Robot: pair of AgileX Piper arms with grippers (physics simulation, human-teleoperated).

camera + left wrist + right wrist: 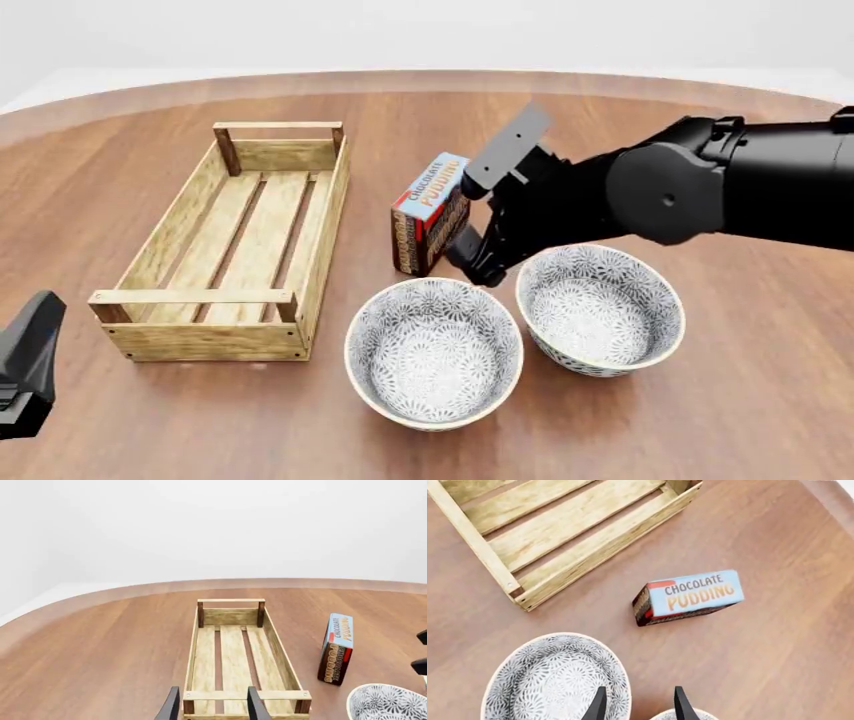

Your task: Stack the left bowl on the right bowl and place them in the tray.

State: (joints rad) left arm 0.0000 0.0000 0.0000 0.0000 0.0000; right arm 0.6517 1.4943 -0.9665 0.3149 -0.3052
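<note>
We see the left bowl [434,350] sitting upright on the bench [747,400], near the front edge, with the right bowl [599,309] just beside it, their rims close together or perhaps touching; we cannot tell which. Both are patterned grey and white inside, and neither holds anything. The tray [230,245] lies to the left of the left bowl, a long light-wood crate with a slatted bottom and bar handles at both ends, running away from us, with nothing on its slats. Between the tray and the right bowl, a little farther back, stands the chocolate pudding box [430,213], on its long edge with the blue label facing up. Our right hand [478,268] hovers above the gap between the two bowls, just in front of the box; in the right wrist view its fingers [598,704] are spread apart, one over the left bowl's rim, and they grip nothing. Our left hand [212,706] shows in its own wrist view with fingers spread, over the near handle end of the tray, holding nothing; in the front view only a dark part of that arm sits at the lower left corner
</note>
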